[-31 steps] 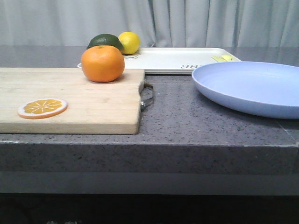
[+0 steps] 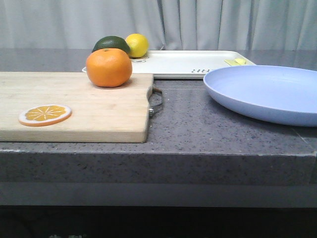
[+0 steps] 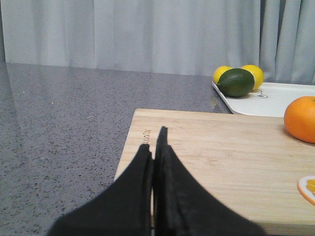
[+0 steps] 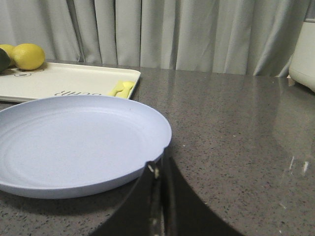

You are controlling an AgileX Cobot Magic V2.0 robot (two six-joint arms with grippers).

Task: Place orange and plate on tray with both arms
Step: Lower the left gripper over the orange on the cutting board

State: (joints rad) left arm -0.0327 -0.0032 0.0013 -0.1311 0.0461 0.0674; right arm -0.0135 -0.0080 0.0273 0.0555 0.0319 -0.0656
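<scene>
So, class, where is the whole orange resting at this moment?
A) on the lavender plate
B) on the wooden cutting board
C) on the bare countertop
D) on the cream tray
B: the orange sits on the far end of the wooden cutting board, with the tray behind it and the plate apart to the side.

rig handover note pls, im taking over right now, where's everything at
Left pincer: shut, empty, low over the cutting board.
Right pincer: shut, empty, at the plate's near rim.
Orange: on the cutting board, untouched.
Plate: on the counter, in front of the tray.
Done: nothing.
Left: orange and plate onto the tray, which already carries a lemon and a green fruit.
</scene>
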